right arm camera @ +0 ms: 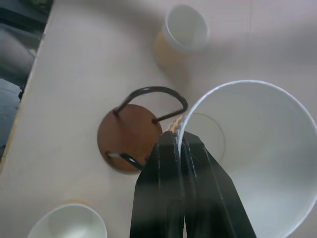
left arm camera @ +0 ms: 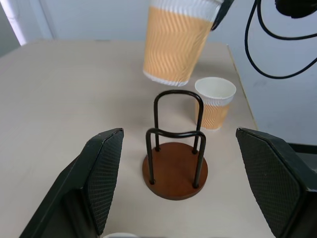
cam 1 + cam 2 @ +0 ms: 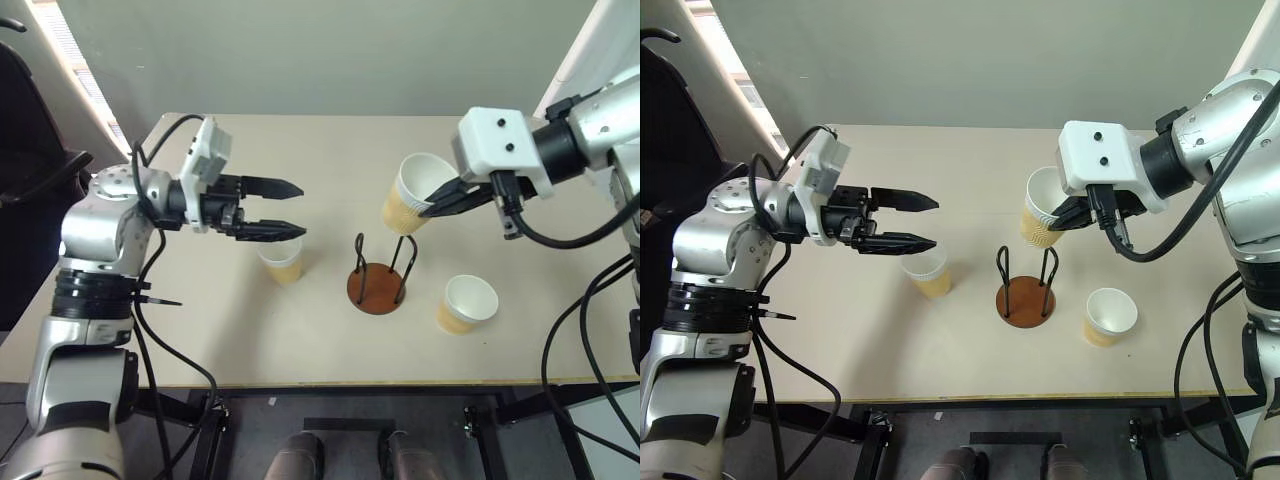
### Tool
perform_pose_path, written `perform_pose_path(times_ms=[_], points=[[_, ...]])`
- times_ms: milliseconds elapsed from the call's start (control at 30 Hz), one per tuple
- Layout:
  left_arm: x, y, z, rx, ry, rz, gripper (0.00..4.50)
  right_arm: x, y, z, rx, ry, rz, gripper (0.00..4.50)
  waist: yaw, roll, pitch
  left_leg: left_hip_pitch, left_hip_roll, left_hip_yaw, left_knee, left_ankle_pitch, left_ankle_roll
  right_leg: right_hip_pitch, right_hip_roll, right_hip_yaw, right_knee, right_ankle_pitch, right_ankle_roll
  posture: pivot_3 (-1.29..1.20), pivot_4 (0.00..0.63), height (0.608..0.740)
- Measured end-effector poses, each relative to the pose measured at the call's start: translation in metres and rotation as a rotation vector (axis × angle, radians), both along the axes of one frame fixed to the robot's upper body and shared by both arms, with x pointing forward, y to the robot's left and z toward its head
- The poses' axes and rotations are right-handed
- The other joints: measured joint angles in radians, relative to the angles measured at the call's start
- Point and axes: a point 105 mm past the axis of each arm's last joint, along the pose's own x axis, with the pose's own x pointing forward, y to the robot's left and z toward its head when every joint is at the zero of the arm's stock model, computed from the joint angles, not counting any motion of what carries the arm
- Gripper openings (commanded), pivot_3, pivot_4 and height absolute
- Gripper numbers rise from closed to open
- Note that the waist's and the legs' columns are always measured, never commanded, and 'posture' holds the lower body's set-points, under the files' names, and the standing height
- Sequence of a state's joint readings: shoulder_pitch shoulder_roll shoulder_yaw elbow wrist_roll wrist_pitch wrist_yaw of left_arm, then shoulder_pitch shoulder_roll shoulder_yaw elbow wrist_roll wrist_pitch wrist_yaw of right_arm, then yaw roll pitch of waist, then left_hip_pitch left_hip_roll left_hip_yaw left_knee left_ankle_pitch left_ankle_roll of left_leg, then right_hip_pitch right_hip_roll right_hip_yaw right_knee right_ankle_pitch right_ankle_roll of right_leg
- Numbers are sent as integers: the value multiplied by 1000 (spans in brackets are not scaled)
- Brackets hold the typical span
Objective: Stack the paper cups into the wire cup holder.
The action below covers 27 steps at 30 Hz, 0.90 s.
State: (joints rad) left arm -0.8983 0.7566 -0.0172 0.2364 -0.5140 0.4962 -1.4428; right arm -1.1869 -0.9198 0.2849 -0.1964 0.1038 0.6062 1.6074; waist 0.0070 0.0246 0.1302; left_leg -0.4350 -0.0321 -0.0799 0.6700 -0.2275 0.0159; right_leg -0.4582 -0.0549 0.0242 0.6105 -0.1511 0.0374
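Note:
My right gripper (image 3: 437,206) is shut on the rim of a paper cup (image 3: 412,196) and holds it tilted in the air, just above and behind the wire cup holder (image 3: 378,287). The holder stands upright at the table's middle with nothing inside it (image 2: 176,171). A second cup (image 3: 467,303) stands upright to the right of the holder. A third cup (image 3: 281,259) stands to the holder's left, right under my left gripper (image 3: 300,209). That gripper is open, level, pointing toward the holder, and holds nothing.
The beige table (image 3: 330,350) has its front edge close below the holder and cups. A dark chair (image 3: 30,160) stands off the table's left side. Black cables (image 3: 590,230) hang from my right arm.

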Motion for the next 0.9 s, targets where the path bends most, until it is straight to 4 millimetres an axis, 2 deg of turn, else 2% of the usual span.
perform_pose_path(times_ms=[167,567,667,900], points=[[0,-2,-1,3,-11,-14,3916,1,6,-18,-48,34,40,31,0,0,0,0,0,0,0,1,1,0,0,0,0,0,1,0,150,740],[1,-2,0,19,-29,-12,3916,10,19,-44,-112,25,100,31,-1,0,0,-1,0,0,2,1,2,0,0,0,0,1,2,0,150,740],[1,-2,0,22,-32,-10,3916,12,21,-45,-116,6,100,628,-1,0,0,-1,0,0,2,1,2,0,0,0,0,1,2,0,150,740],[1,-4,1,24,-38,-12,3916,17,22,-44,-106,-14,76,3119,-1,0,0,-1,0,1,3,1,2,1,0,0,0,1,2,0,150,740]])
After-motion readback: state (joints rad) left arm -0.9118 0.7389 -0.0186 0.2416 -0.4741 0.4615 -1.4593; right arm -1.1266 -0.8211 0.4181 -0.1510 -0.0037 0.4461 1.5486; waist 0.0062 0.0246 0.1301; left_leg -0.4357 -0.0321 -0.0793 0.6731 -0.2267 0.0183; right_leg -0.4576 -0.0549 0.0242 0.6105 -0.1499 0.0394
